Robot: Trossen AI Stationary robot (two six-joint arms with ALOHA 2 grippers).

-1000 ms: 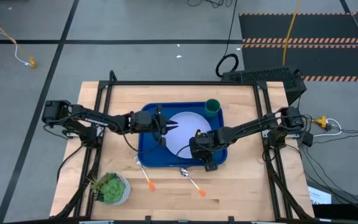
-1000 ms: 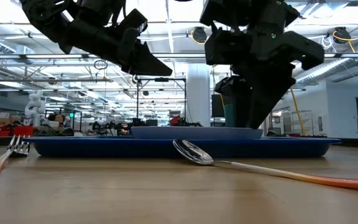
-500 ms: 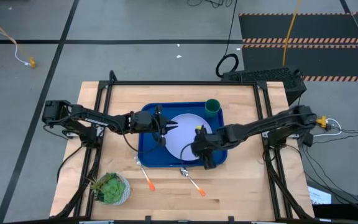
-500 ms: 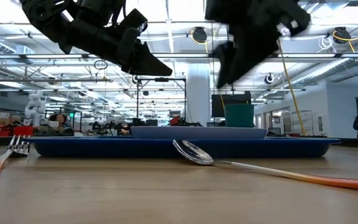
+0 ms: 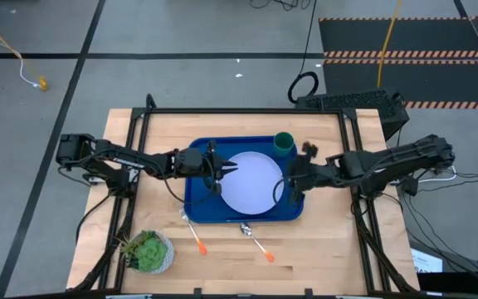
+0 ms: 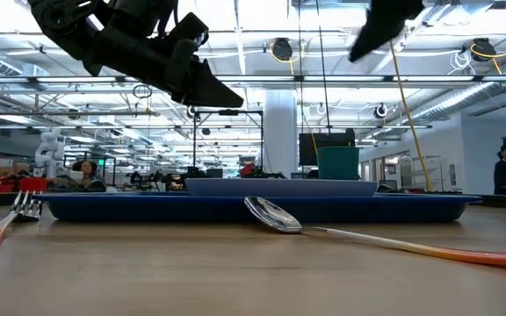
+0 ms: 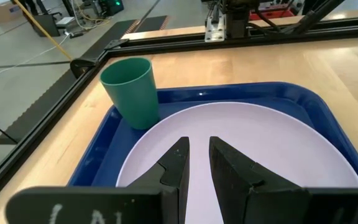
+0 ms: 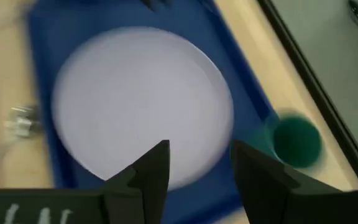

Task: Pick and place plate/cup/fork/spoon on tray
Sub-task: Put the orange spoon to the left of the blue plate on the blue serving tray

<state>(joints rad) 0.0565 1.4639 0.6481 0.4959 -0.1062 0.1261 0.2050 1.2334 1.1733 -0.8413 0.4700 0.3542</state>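
Observation:
The pale plate [image 5: 251,183] lies flat in the blue tray [image 5: 197,199]. The green cup [image 5: 284,143] stands upright in the tray's far right corner, beside the plate. The fork [image 5: 192,232] and the spoon [image 5: 255,240], both with orange handles, lie on the table just in front of the tray's near rim. My left gripper [image 7: 197,146] hovers above the plate's left part, open by a narrow gap, with nothing between its fingers. High over the tray's right edge, my right gripper [image 8: 197,155] is open and empty, tilted down toward the plate.
A small white pot with a green plant [image 5: 149,251] stands at the table's near left corner. A black frame [image 5: 247,110] runs along the table's far edge and sides. Bare wood [image 5: 330,249] lies to the right of the spoon.
My right gripper has risen from low over the plate's near right edge and drawn back toward the table's right edge, rolling and tipping as it went. It stays open. The plate stays flat in the tray.

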